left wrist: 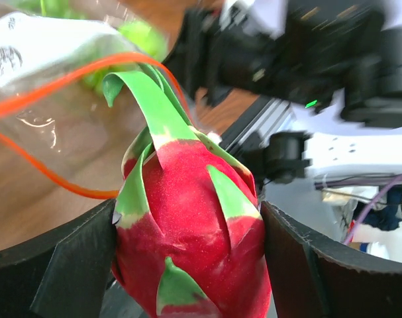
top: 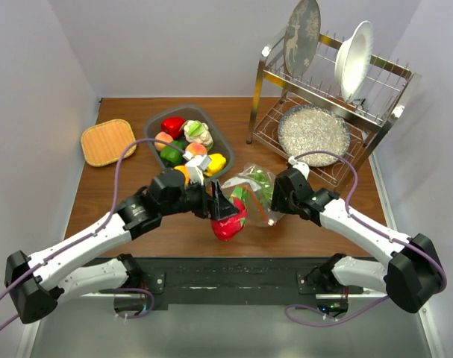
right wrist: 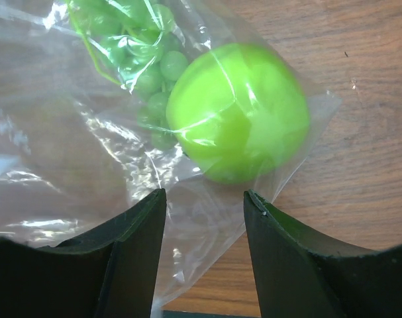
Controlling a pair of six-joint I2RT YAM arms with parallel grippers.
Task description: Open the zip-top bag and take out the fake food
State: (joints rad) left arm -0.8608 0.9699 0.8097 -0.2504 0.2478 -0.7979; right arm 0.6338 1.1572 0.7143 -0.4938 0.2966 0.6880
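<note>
Inside left end effector (left wrist: 189, 262) sits fake food (left wrist: 194, 199).

Left arm (top: 84, 246): the elbow joint (top: 28, 292) is swung out to the left of its base, and the forearm runs forward and inward toward the table's centre line. Left gripper (left wrist: 187, 209): both fingers (left wrist: 75, 265) bear against opposite flanks of the red fake fruit (top: 227, 226), which is held between them (contact is visible on both sides in the left wrist view). Right arm (top: 368, 235): a mirrored pose, with the elbow joint (top: 413, 274) out to the right and the forearm angled inward. Right gripper (right wrist: 204, 199): pointed downward at the table, with its fingers (right wrist: 131, 252) standing apart and a clear gap between the inner faces.
</note>
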